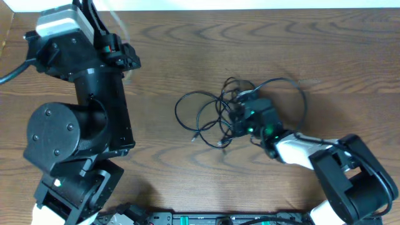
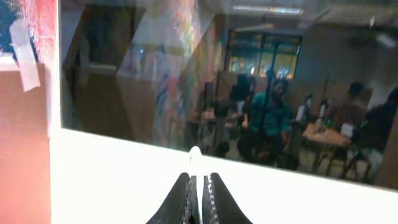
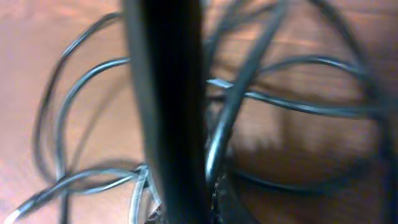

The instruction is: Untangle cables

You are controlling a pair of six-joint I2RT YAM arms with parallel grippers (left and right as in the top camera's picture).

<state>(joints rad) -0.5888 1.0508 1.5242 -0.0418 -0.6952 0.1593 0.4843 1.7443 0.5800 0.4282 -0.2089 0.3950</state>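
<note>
The black cable (image 1: 219, 100) lies in a tangle of loops on the wooden table, right of centre. My right gripper (image 1: 236, 115) sits low in that tangle, shut on a strand. In the right wrist view that black cable (image 3: 168, 93) runs up out of the right gripper (image 3: 199, 211), with more loops blurred behind it. My left gripper (image 1: 128, 62) is raised at the far left, well away from the tangle. In the left wrist view the left gripper (image 2: 198, 177) is shut on a thin white cable (image 2: 194, 155) that pokes out above its tips. The rest of the white cable is hardly visible.
The bulky left arm (image 1: 75, 131) covers the table's left part. The right arm (image 1: 337, 169) reaches in from the lower right. The table's far edge (image 1: 250, 7) runs along the top. The left wrist camera faces a white sill and a dark window (image 2: 249, 93).
</note>
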